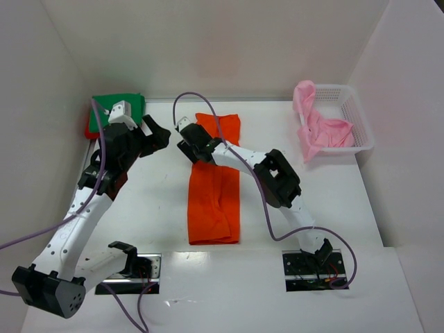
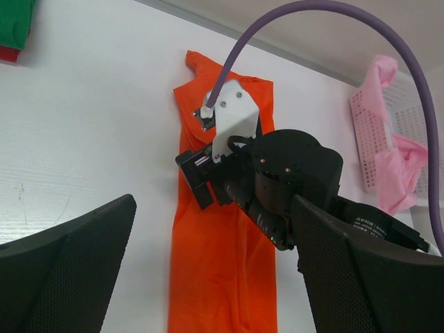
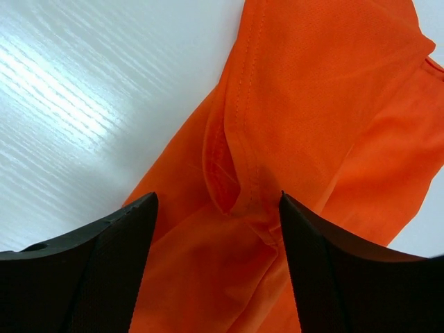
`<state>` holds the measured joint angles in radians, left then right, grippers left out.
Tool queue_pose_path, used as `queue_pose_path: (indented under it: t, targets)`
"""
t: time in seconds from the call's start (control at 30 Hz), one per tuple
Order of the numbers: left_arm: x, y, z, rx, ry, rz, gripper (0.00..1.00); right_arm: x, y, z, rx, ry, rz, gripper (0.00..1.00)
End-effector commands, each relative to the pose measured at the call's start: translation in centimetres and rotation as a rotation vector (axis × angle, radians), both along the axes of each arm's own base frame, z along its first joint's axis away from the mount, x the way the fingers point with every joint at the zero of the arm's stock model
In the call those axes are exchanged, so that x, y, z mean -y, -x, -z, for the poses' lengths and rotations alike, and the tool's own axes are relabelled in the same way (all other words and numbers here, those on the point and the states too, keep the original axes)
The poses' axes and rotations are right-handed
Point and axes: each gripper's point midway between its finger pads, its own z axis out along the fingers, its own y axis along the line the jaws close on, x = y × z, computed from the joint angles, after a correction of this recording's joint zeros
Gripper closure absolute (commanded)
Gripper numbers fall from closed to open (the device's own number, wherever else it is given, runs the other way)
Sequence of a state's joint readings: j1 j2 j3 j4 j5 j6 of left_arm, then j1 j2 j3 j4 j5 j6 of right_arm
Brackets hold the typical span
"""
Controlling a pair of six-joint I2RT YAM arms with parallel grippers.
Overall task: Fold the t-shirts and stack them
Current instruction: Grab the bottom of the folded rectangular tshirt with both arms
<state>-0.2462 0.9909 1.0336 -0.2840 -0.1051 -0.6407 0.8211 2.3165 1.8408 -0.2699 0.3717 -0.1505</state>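
Orange tee (image 1: 215, 191): lies in the middle of the table (image 1: 333, 201), folded lengthwise into a long narrow strip that runs from the near side to the far side. The near end is squared off. The far end is looser and a little wider.

Right gripper (image 3: 218, 201): reaches across from the right and sits low over the far third of the orange strip, toward its left edge.

Right gripper, state: the jaws stand apart, with one finger (image 3: 97, 270) on either side of a raised ridge of orange cloth. In the right wrist view neither pad presses the ridge, so there is no grip on the cloth.

Orange cloth under right gripper: a hemmed edge curls up into a small pocket between the fingers. White table shows to the left of it.

Left gripper (image 1: 158, 133): hangs above bare table just left of the orange strip, near the far-left corner.

Left gripper, state: fully spread and holding nothing.

Green tee (image 1: 123, 104): folded flat at the far-left corner, lying on top of the red tee (image 1: 90, 129), of which only a sliver shows at the left edge.

Pink tee (image 1: 320, 128): crumpled in the white basket (image 1: 363, 132) at the far right, with part draped over the basket's near-left rim.
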Motion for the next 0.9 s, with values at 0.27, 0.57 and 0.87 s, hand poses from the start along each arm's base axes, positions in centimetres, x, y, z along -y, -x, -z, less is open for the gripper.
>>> queue_pose_path:
  t: [0.27,0.57,0.87]
  targets:
    - [0.2,-0.7,0.1,0.003,0.019,0.010,0.00,2.2,-3.8,-0.9,0.024,-0.067,0.130,0.39]
    - [0.1,-0.9,0.0,0.001,0.031,0.006,0.00,1.8,-4.4,-1.5,0.018,-0.099,0.129,0.75]
    - [1.6,-2.1,1.3,-0.023,0.047,0.072,0.00,5.9,-6.1,-5.6,-0.006,-0.378,0.320,0.88]
